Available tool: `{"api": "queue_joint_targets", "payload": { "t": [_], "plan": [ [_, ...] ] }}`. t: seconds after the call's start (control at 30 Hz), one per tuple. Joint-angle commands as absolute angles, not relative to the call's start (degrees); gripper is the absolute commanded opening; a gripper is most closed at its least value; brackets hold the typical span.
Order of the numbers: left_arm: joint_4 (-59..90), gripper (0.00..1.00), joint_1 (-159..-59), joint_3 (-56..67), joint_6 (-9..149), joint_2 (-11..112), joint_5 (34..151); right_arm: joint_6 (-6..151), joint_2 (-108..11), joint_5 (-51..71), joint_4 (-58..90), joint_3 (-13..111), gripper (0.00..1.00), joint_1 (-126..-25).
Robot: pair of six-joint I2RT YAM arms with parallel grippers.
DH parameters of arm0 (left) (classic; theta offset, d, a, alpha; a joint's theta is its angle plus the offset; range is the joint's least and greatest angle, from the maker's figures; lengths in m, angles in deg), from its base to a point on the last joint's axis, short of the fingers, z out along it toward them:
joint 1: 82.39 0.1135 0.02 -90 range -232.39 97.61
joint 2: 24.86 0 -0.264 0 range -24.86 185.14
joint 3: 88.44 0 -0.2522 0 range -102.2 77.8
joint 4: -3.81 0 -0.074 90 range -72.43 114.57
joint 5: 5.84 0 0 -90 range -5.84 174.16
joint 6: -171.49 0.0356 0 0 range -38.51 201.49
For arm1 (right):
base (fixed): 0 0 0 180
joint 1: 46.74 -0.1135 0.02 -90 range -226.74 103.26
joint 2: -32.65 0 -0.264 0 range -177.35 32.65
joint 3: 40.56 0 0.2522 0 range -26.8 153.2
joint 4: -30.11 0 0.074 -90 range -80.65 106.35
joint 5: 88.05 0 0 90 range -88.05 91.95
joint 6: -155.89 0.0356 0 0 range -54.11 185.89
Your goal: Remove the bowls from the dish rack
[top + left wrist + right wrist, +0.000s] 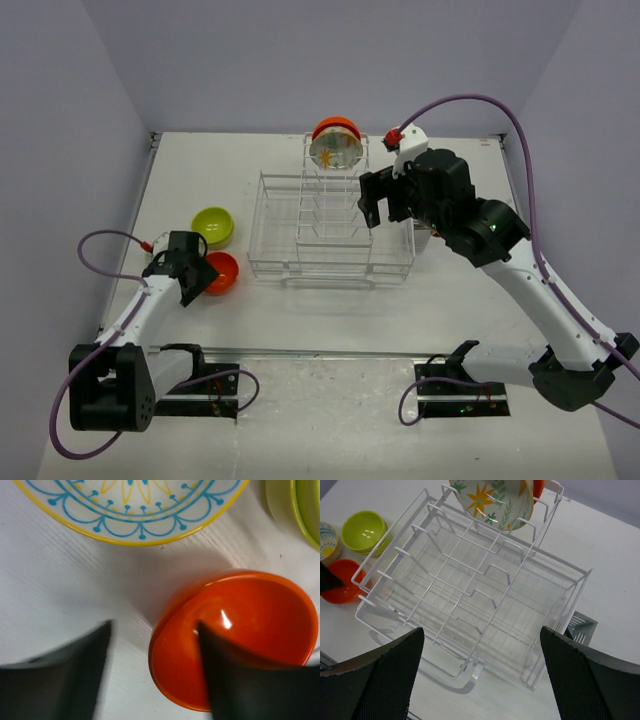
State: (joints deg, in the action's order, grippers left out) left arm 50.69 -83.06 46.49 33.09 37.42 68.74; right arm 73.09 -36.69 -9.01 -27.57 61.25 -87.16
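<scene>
The white wire dish rack (300, 262) stands mid-table. A cream flower-pattern bowl (335, 151) stands on edge in its far slotted section, with an orange-red bowl (336, 126) behind it; both show in the right wrist view (492, 502). On the table at left lie a lime-green bowl (213, 226) and an orange-red bowl (224, 272). My left gripper (197, 276) is open and straddles that orange-red bowl's rim (260, 625), one finger inside, the other outside and apart from the wall. My right gripper (376, 208) is open and empty above the rack's right side (470, 595).
A cream bowl with a blue and yellow pattern (130, 505) lies on the table beside the orange-red one, next to the lime-green bowl (300, 510). The grey cutlery cup (580, 625) hangs on the rack's right side. Purple cables loop from both arms.
</scene>
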Motion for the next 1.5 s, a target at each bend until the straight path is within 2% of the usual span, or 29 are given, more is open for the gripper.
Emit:
{"api": "queue_joint_targets", "payload": {
  "t": [0.0, 0.03, 0.33, 0.47, 0.6, 0.7, 0.73, 0.83, 0.87, 1.0, 1.17, 1.27, 1.3, 1.37, 1.47],
  "plan": [
    [51.7, 0.93, -84.0, 46.1, 32.2, 35.4, 68.8, 72.1, -35.8, -9.6, -25.1, 62.0, 0.98, -86.8],
    [51.9, 1.0, -84.4, 46.1, 31.8, 34.4, 68.8, 72.1, -36.0, -10.0, -25.1, 62.1, 0.98, -86.8],
    [52.2, 1.0, -86.3, 44.2, 32.8, 28.1, 74.5, 69.7, -40.2, -12.6, -23.4, 65.9, 0.99, -86.7],
    [55.6, 1.0, -86.3, 35.6, 36.5, 24.6, 76.3, 58.9, -44.5, -19.0, -16.4, 66.4, 0.99, -86.7],
    [60.6, 1.0, -86.3, 22.0, 47.7, 19.3, 75.5, 48.2, -50.9, -23.0, -15.3, 72.4, 0.98, -86.7],
    [64.4, 1.0, -86.3, 13.8, 54.9, 19.2, 74.8, 41.3, -55.9, -23.4, -13.5, 75.7, 0.88, -86.7],
    [65.3, 1.0, -86.3, 12.3, 56.1, 19.2, 74.8, 39.6, -57.3, -25.0, -12.8, 76.5, 0.87, -86.7],
    [65.5, 1.0, -86.3, 11.3, 58.3, 17.8, 75.3, 35.1, -63.8, -27.8, -11.2, 82.2, 0.74, -86.6],
    [64.1, 1.0, -86.3, 12.6, 59.2, 17.2, 75.8, 33.7, -66.8, -28.5, -11.1, 83.4, 0.64, -86.6],
    [62.1, 1.0, -86.3, 16.4, 60.6, 17.6, 77.1, 30.5, -70.6, -32.4, -4.9, 84.4, 0.37, -86.7],
    [60.1, 1.0, -86.3, 20.0, 60.6, 18.9, 78.8, 29.2, -71.6, -32.5, 0.4, 81.0, 0.31, -86.7],
    [59.8, 1.0, -86.3, 19.4, 60.6, 18.6, 77.4, 29.6, -72.6, -33.0, 0.1, 80.6, 0.17, -86.7],
    [59.9, 1.0, -86.3, 19.0, 60.7, 18.6, 77.3, 29.5, -72.6, -33.1, 0.5, 79.9, 0.07, -86.7],
    [60.1, 1.0, -86.3, 18.4, 60.7, 18.7, 77.2, 29.2, -72.0, -33.9, 1.5, 78.8, 0.0, -86.7],
    [60.1, 1.0, -86.3, 18.6, 60.7, 19.0, 77.4, 29.0, -70.9, -34.7, 3.6, 78.1, 0.0, -86.6]
  ]
}}
